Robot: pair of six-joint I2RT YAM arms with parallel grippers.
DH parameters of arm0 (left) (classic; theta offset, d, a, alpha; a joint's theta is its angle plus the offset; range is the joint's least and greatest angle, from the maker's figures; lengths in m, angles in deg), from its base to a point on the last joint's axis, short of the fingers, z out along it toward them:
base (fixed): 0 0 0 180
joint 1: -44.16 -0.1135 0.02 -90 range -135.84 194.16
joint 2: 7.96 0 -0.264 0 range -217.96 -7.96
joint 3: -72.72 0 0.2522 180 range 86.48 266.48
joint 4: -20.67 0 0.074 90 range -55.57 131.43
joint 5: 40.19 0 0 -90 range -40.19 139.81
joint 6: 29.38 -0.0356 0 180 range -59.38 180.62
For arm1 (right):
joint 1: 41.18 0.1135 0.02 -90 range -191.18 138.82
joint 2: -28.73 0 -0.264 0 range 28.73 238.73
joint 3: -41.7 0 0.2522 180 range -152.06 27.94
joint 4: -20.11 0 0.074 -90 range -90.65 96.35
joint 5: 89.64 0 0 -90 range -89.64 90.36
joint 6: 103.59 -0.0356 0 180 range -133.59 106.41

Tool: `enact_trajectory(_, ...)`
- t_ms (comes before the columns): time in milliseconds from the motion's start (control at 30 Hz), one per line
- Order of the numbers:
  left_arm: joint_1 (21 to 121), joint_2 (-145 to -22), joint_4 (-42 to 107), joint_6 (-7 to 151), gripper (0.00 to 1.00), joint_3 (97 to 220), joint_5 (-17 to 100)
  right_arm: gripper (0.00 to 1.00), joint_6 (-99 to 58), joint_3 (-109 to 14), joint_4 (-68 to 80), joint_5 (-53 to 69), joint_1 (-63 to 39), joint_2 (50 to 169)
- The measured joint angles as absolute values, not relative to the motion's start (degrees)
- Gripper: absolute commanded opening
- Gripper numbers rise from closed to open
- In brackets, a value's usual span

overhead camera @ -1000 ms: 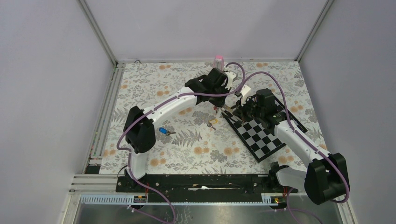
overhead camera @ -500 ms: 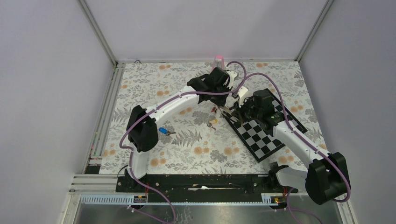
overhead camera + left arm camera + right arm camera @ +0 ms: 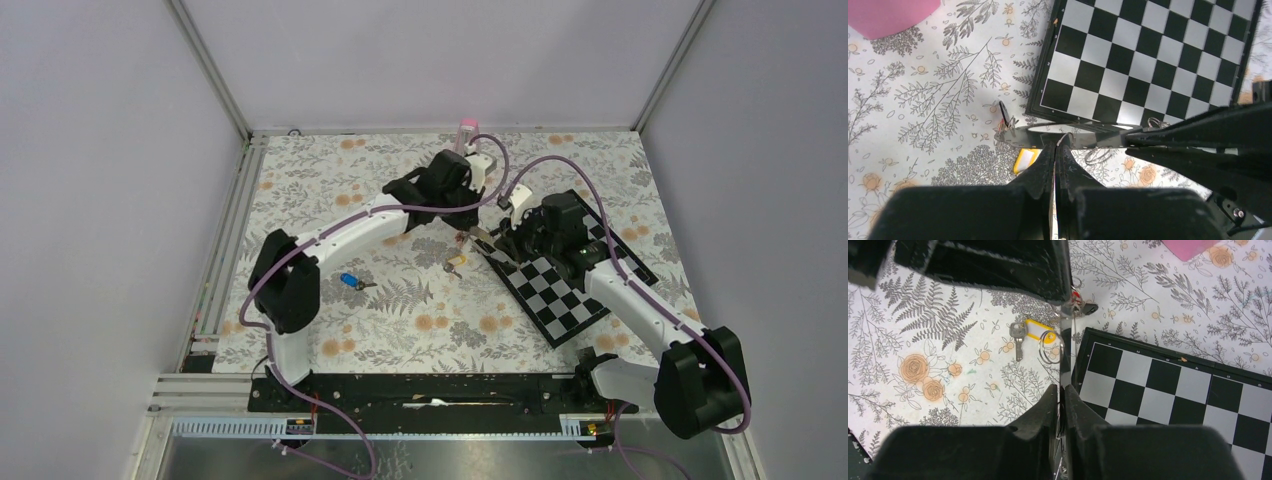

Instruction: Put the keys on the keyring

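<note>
In the left wrist view, the left claw (image 3: pixel 1058 148) is clamped on the keyring (image 3: pixel 1023 139), whose strap runs crosswise at its tips. The right claw (image 3: pixel 1130 144) meets the strap just to one side, and the yellow key (image 3: pixel 1025 159) lies loose on the cloth beside the tips. In the right wrist view, the strap stands edge-on between narrow jaws, apparently pinched, with a silver ring (image 3: pixel 1050 351) dangling just ahead. From above, the left arm has shifted only slightly outward over the last second, with the strap between both claws. The blue key (image 3: pixel 349 281) lies well to the left of the left claw, so neither key is threaded yet.
</note>
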State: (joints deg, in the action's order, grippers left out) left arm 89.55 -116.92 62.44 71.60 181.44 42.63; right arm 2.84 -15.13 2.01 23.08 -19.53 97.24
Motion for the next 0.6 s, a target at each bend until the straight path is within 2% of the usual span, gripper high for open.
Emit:
enact_trajectory(200,85.8,-108.6,49.2,70.6,0.0,166.9,38.1,0.38,0.3,-15.4,2.7,28.4,-21.2,95.3)
enact_trajectory(333,83.4,-106.6,42.9,70.7,0.0,163.3,34.9,0.48,-0.6,-16.1,2.3,33.4,-23.4,94.0)
enact_trajectory(600,81.3,-106.1,34.6,71.1,0.0,161.6,26.0,0.48,-1.0,-18.1,1.5,39.5,-24.9,93.6)
